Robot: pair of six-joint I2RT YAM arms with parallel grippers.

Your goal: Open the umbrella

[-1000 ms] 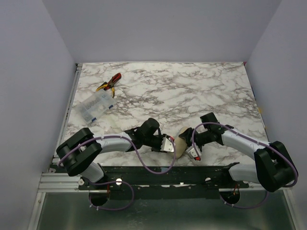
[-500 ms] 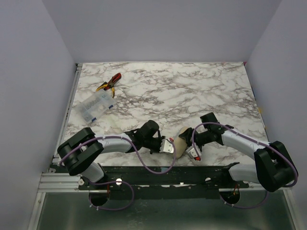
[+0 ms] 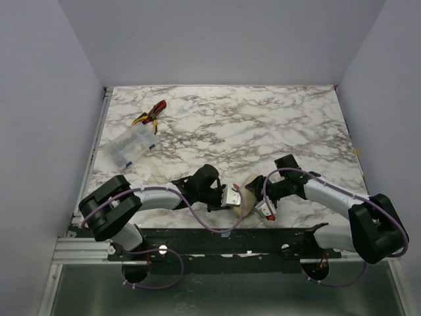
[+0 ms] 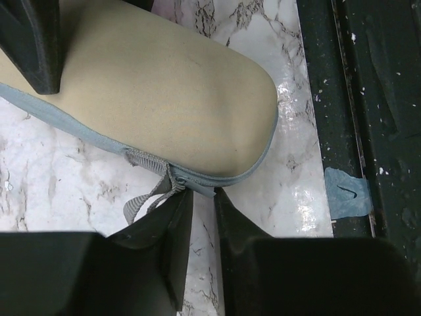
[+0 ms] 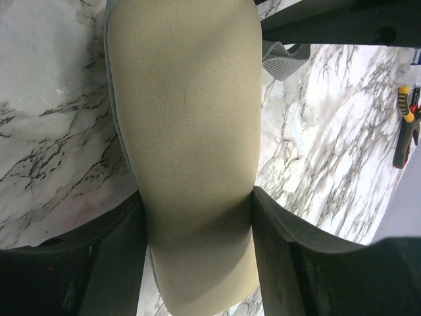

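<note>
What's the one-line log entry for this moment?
right gripper: clamping cream sleeve | left gripper: jaws narrow at zipper pull | umbrella: not visible

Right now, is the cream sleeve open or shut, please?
Shut: on the cream sleeve, the grey seam runs unbroken around the end.

The left claw [image 4: 200,196] has narrowed — its tips are closing on the grey tab at the seam [image 4: 192,185] of the cream sleeve [image 4: 164,99].

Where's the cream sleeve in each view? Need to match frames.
Top external: cream sleeve at the near table edge, between the two wrists.
Left wrist: fills the upper left, gray trim along its lower edge.
Right wrist: runs down the centre, pinched in the right gripper.
Shared landmark: marble tabletop.
</note>
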